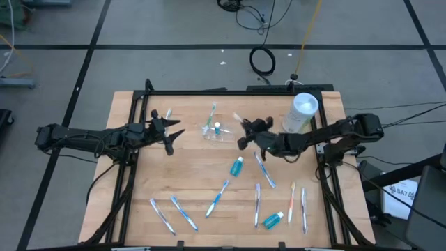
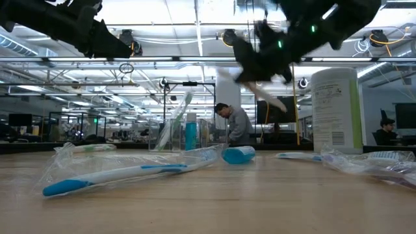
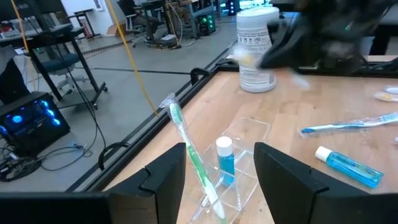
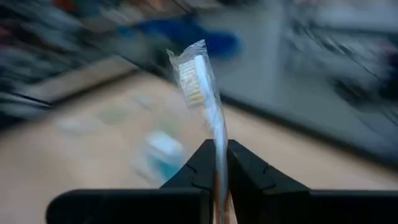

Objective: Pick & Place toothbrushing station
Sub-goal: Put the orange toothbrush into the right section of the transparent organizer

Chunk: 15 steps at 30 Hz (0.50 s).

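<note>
The clear toothbrushing station (image 1: 217, 132) stands on the table at the far middle. It holds a green toothbrush (image 3: 189, 149) and a small blue tube (image 3: 224, 163). My left gripper (image 1: 174, 137) is open and empty just left of the station, its fingers pointing at it; it also shows in the left wrist view (image 3: 221, 186). My right gripper (image 1: 245, 131) hovers above the table just right of the station. It is shut on a wrapped toothbrush (image 4: 202, 93). My right gripper pinches the wrapped toothbrush by its handle (image 4: 220, 163) between its two fingers. The bristle head (image 4: 189, 79), in its clear wrapper, sticks out past the fingertips. The brush is lifted clear of the table; its lower end sticks out below the gripper.
A white canister (image 1: 301, 111) stands at the far right of the table. Several wrapped toothbrushes (image 1: 217, 196) and blue tubes (image 1: 236, 166) lie across the near half. Another brush (image 1: 168, 115) lies at the far left. People show in the room beyond (image 2: 235, 123).
</note>
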### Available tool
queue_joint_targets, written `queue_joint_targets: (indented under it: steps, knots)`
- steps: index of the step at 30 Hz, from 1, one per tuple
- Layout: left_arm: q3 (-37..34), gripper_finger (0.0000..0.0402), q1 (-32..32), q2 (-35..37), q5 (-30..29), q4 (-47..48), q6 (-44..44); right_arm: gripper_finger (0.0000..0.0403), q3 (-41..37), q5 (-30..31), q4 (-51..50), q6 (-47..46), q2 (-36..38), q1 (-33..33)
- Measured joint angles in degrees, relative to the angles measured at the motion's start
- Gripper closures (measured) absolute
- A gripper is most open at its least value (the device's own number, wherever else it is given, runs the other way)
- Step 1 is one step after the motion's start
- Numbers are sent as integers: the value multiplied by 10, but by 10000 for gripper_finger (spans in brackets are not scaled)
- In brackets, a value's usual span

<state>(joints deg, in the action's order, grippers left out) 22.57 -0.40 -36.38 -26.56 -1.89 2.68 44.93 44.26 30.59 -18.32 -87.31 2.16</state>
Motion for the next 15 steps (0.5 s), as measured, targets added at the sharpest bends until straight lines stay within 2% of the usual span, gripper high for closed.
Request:
queue_joint_targets:
  steps: [3,7,12,15]
  knots:
    - [0,206,0,0,1,-1,0,378,0,-56,153,122,0,11]
    - [0,206,0,0,1,-1,0,385,0,-101,260,207,-7,0]
    - [0,206,0,0,1,-9,0,388,1,-186,310,218,-18,-33]
    - [0,206,0,0,1,-14,0,386,0,-207,337,199,-53,-50]
